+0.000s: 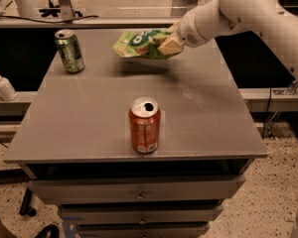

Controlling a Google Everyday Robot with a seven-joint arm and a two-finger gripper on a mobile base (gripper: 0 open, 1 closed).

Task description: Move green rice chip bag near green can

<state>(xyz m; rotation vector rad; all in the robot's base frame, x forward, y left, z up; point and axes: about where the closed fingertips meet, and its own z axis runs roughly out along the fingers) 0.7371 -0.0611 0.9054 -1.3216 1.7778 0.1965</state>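
Gripper (168, 44) clamps one end of green rice chip bag (138, 43), which hangs above grey table (203, 113), well apart from green can (69, 52).

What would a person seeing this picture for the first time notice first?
The bright green rice chip bag hangs above the far side of the table, held at its right end by the gripper. An orange-red can stands near the front edge; the green can, far left.
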